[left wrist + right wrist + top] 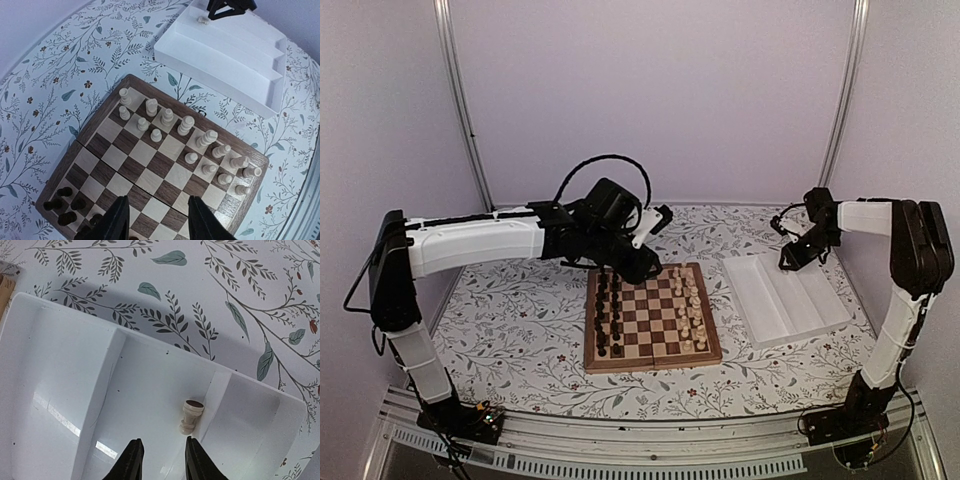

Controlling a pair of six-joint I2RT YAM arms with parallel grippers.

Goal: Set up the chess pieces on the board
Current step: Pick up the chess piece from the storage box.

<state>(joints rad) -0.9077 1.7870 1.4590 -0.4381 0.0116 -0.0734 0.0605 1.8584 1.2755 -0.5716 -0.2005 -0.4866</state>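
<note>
Both pairs of jaws stand apart, gripping nothing. The right gripper hangs over a smooth white ridged tray just beside the board. In the tray one turned cream pawn lies on its side against a ridge, dark base showing. The left gripper hovers over the glossy checkered board, its black fingers cut off at the frame edge. Pale chess pieces stand in two rows along the board's tray-side edge. Dark pieces, partly hidden, cluster at the opposite edge.
</note>
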